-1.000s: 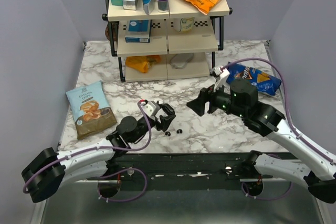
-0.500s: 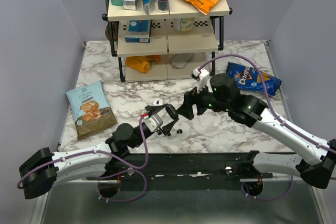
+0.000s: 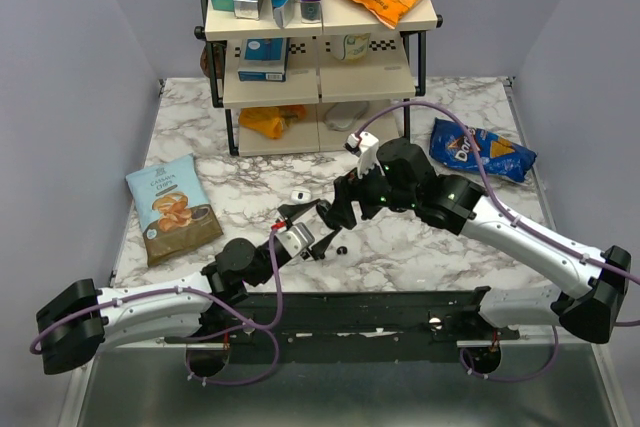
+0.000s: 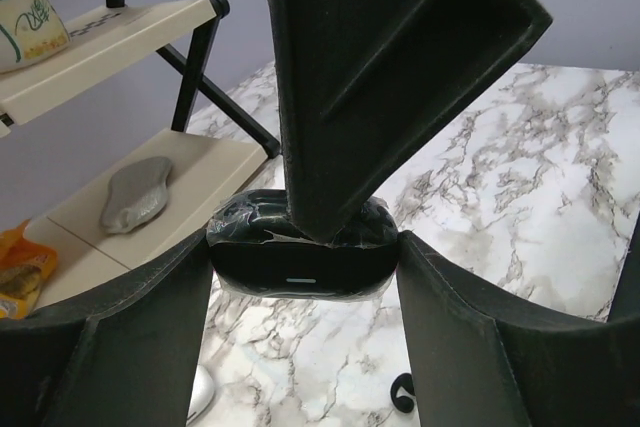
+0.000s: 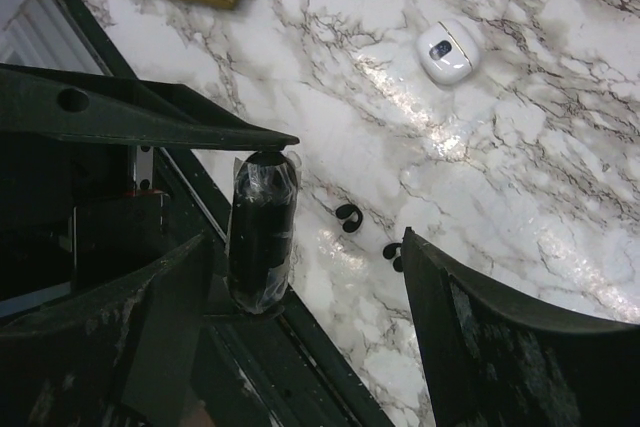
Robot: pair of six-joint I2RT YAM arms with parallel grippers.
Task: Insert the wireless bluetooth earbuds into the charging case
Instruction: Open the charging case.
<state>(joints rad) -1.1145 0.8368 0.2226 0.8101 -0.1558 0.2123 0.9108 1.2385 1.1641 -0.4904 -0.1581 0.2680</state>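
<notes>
My left gripper is shut on the charging case, a black oval wrapped in clear film, and holds it above the table. In the top view the case sits between both grippers. My right gripper is open, and the case stands between its fingers, close to the left one. One right finger overlaps the case's top in the left wrist view. Two black earbuds lie on the marble below; one shows in the top view and one in the left wrist view.
A small white case lies on the marble behind the grippers. A shelf rack with snacks stands at the back, with a pale grey oval on its low shelf. Chip bags lie at the left and right.
My right arm has swung left and brought its open gripper around the case. My left gripper has lifted the case a little higher and tilted it toward the right gripper.
</notes>
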